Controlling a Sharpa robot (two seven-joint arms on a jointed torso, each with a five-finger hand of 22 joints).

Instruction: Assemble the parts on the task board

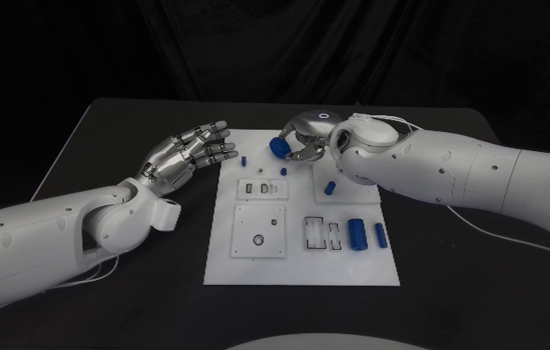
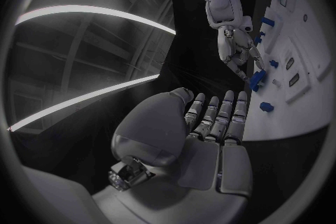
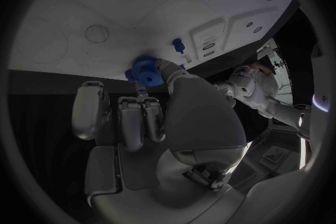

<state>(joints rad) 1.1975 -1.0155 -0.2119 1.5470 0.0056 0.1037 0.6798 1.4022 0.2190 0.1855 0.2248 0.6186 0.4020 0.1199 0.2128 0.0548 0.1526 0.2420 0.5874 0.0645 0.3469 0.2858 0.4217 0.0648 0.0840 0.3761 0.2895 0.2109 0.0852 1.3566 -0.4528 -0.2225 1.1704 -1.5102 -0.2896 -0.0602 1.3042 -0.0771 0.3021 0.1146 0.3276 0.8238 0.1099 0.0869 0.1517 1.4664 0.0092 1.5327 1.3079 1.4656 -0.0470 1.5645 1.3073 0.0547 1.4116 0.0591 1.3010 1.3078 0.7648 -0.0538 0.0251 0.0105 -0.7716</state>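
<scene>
One toothed blue gear (image 1: 277,145) (round, ridged) in silver right hand (image 1: 304,145) fingers (image 3: 133,117)

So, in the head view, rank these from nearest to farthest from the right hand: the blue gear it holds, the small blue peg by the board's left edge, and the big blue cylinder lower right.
1. Blue gear: held in the right hand itself, at the board's far end.
2. Small blue peg: a little to its left, by the task board's left edge.
3. Big blue cylinder: farthest, at the board's lower right.

Robotics lab, black table (image 1: 137,127), black curtain backdrop (image 1: 275,32), white task board (image 1: 300,274)
</scene>
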